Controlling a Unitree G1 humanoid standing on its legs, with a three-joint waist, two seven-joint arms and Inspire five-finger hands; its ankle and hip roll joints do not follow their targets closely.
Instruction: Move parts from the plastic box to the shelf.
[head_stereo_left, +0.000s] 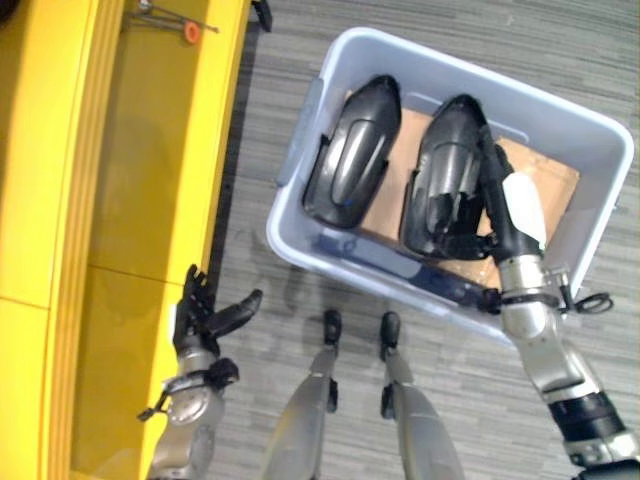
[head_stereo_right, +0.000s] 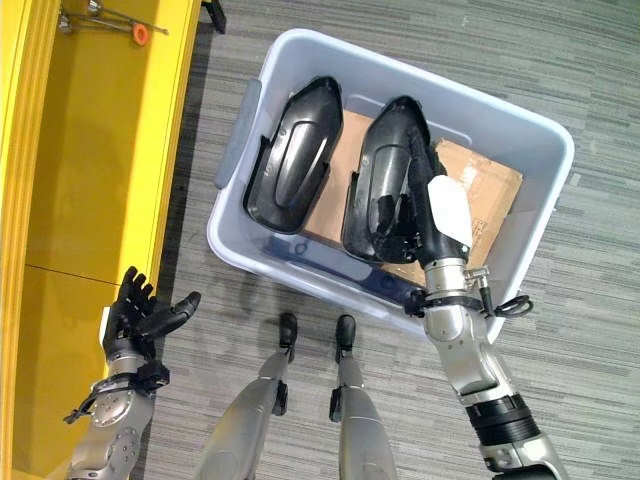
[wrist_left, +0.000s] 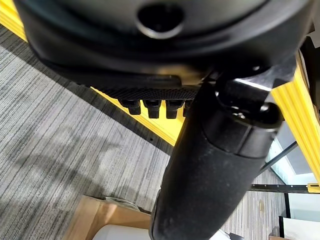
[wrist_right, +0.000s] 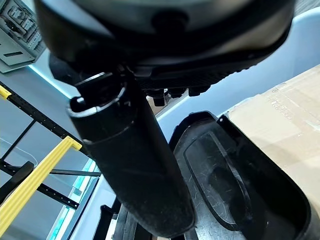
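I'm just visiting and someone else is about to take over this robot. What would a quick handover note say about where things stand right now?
Left hand: open, holding nothing, beside the yellow shelf.
Right hand: reached into the plastic box, lying along the right-hand black part; its fingers are open, not gripping it.
Things: both black parts, the left one too, lie in the box on a piece of cardboard.
Done: no part is on the shelf yet.
Left: lift each part out and place it on the shelf.
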